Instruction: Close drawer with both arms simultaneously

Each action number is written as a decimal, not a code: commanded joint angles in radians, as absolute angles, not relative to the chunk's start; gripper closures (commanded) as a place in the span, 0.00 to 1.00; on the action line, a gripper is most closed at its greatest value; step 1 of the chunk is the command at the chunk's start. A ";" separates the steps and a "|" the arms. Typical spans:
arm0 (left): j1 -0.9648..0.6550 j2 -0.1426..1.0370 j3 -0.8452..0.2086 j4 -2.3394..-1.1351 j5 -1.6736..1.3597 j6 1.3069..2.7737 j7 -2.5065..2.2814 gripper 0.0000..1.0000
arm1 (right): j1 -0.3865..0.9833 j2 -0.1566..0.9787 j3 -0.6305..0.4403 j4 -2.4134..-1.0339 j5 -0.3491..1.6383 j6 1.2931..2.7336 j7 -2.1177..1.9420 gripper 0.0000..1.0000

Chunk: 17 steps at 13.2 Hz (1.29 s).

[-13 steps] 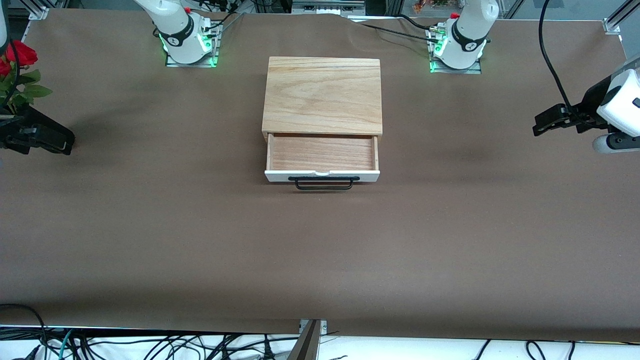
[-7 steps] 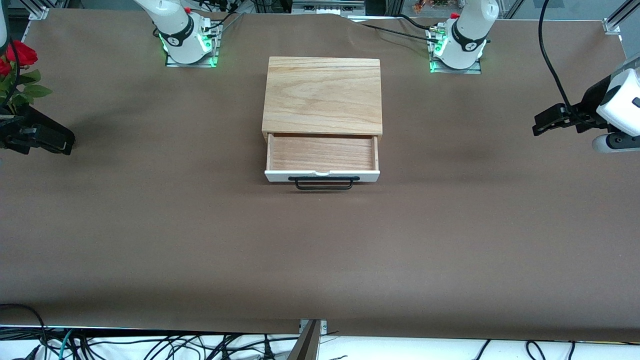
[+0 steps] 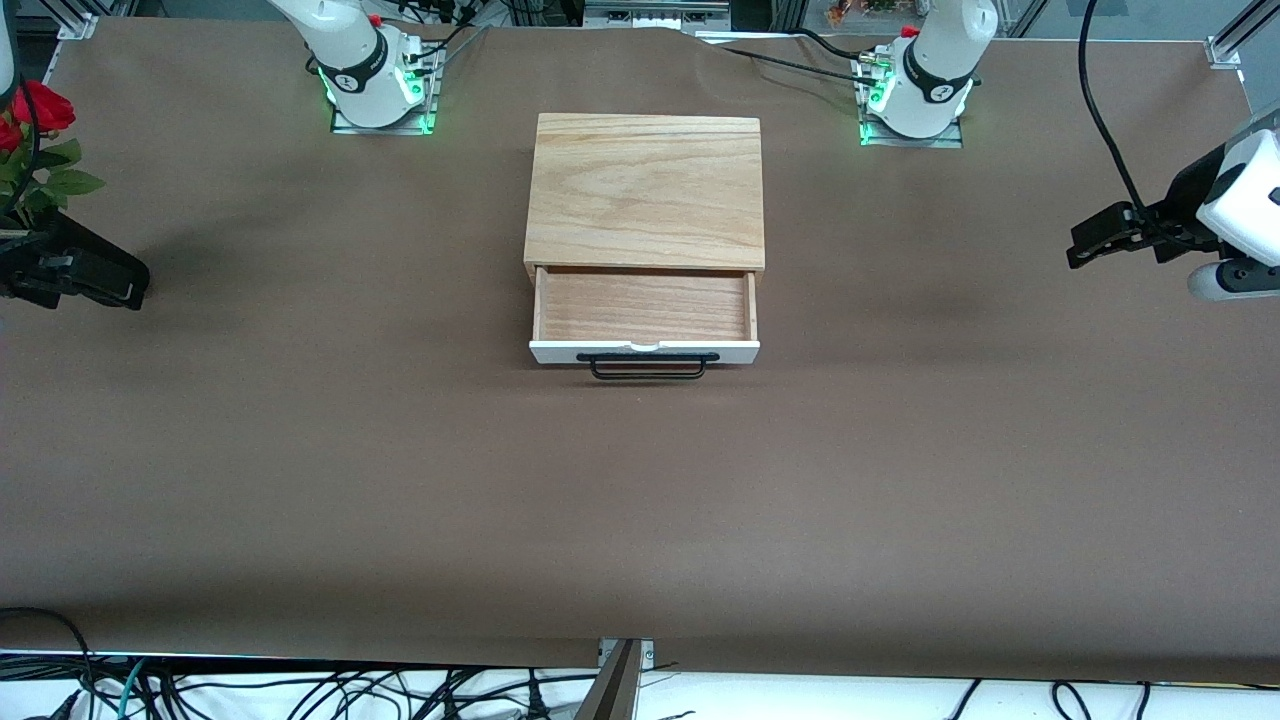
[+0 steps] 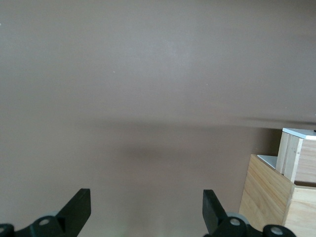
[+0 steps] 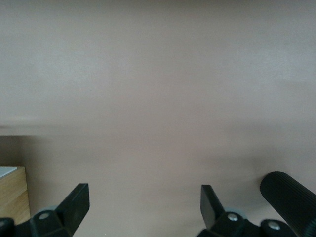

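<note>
The light oak box [image 3: 646, 190] stands mid-table between the arm bases. Its drawer [image 3: 644, 305] is pulled out toward the front camera and is empty, showing its reddish wood bottom, white front panel [image 3: 560, 351] and black wire handle [image 3: 648, 368]. My left gripper [image 3: 1082, 245] hangs open over the table at the left arm's end, well apart from the box. In the left wrist view [image 4: 146, 207] the box corner [image 4: 269, 197] shows. My right gripper [image 3: 115, 285] is open over the right arm's end; the right wrist view [image 5: 144, 205] shows it empty.
Red roses [image 3: 35, 130] stand at the right arm's end of the table. Cables [image 3: 300, 690] lie below the table's near edge. A black ribbed cylinder [image 5: 291, 197] shows beside the right gripper. Brown table cover [image 3: 640, 500] spreads all round the box.
The left arm's wrist and gripper have shifted slightly upward in the front view. The right arm and the drawer have not moved.
</note>
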<state>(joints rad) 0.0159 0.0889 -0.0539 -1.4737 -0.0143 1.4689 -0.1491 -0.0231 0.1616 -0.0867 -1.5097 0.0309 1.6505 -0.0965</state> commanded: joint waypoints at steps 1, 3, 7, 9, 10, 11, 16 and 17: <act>0.043 0.039 -0.063 -1.546 -0.026 1.505 -0.143 0.00 | -0.023 0.190 -0.086 -1.493 0.031 1.644 -0.092 0.00; 0.043 -0.020 -0.063 -1.650 -0.028 1.581 -0.143 0.00 | -0.023 0.199 -0.086 -1.499 0.034 1.647 -0.091 0.00; 0.028 0.027 -0.064 -1.625 -0.022 1.575 -0.152 0.00 | 0.029 0.250 -0.083 -1.496 0.043 1.684 -0.092 0.00; 0.023 0.038 -0.072 -1.606 -0.020 1.574 -0.146 0.00 | 0.080 0.305 -0.083 -1.496 0.073 1.733 -0.094 0.00; 0.025 0.037 -0.072 -1.603 -0.023 1.575 -0.144 0.00 | 0.104 0.328 -0.083 -1.496 0.102 1.756 -0.091 0.00; 0.025 0.037 -0.074 -1.601 -0.028 1.575 -0.144 0.00 | 0.126 0.350 -0.083 -1.494 0.116 1.782 -0.091 0.00; 0.005 0.133 -0.095 -1.557 -0.031 1.585 -0.155 0.00 | 0.224 0.448 -0.083 -1.493 0.176 1.946 -0.087 0.00; 0.002 0.138 -0.097 -1.559 -0.034 1.586 -0.153 0.00 | 0.242 0.466 -0.083 -1.493 0.201 1.983 -0.087 0.00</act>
